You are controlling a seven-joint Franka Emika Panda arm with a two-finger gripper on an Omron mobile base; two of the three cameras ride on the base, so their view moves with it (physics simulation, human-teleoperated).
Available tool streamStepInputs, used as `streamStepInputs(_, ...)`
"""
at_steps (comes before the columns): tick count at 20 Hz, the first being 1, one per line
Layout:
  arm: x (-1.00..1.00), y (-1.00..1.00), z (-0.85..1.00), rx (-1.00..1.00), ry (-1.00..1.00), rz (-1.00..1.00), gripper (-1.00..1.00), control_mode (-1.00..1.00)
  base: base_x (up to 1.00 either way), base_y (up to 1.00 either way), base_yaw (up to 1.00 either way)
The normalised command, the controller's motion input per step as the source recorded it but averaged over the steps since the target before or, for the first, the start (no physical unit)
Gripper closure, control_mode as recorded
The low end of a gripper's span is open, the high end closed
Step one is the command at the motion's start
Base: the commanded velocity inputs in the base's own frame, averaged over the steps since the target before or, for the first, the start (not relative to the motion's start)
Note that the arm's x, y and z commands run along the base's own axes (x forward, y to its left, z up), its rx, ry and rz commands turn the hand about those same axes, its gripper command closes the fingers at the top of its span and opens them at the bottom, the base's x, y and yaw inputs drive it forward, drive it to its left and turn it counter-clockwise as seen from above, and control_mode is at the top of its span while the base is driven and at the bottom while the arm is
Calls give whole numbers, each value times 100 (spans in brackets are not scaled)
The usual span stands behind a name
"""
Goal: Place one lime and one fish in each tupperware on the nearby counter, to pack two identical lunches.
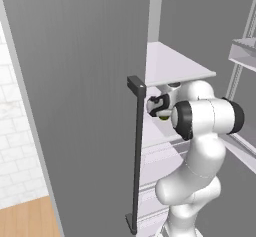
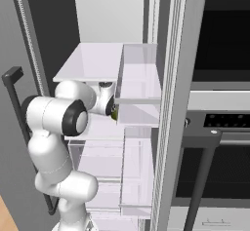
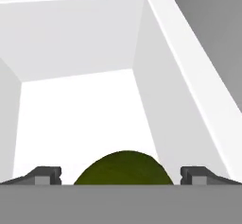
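Both base cams sit behind the arm (image 1: 200,146), left and right, looking forward into the same open fridge (image 2: 105,62). Hand cam's up close inside, facing its back wall.

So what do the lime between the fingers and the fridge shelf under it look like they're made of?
The lime looks like matte, dark yellow-green fruit rind: evenly dull, no highlights, though the rendering shows no texture. The fridge shelf looks like smooth white plastic or coated panel, uniformly bright and featureless; which one is unclear. The gripper stands open around the lime.
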Motion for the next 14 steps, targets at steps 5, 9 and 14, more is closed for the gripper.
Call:
streamStepInputs(5, -34, 0, -33, 0, -10, -1, -100, -100, 0, 0, 0)
streamStepInputs(9, 5, 0, -11, 0, -3, 0, -100, -100, 0, 0, 0)
streamStepInputs(14, 2, 0, -40, 0, 5, 0, 100, -100, 0, 0, 0)
